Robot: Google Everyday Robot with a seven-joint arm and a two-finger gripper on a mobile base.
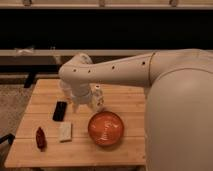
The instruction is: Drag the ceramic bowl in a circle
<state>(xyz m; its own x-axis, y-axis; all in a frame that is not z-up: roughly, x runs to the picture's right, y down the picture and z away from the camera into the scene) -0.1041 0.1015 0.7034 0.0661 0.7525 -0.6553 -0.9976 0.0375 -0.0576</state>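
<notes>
- The ceramic bowl [106,128] sits on the wooden table [127,100], a little right of the frame's centre and in its lower half. It is round, shallow and glossy orange-red, with pale streaks across its inside.
- The bowl stands upright, with its near rim close to the table's front edge.
- The gripper [90,106] hangs above and to the upper left of the bowl. Whether it touches the rim cannot be told.
- Its fingers stand wide apart, and nothing shows between them.
- The white arm [115,67] reaches in from the right side of the frame, crosses the middle and bends down at the wrist over the table.
- The robot's bulky pale body [180,115] fills the right of the frame and hides the table's right end.
- A flat black slab [60,110] lies left of the gripper, well apart from the bowl.
- A small pale rectangular item [65,132] lies left of the bowl, below the black slab.
- A dark red item [40,138] lies further left, near the table's lower left corner.
- Behind the table, a pale horizontal rail [100,52] runs across the upper part of the frame against a dark background.
</notes>
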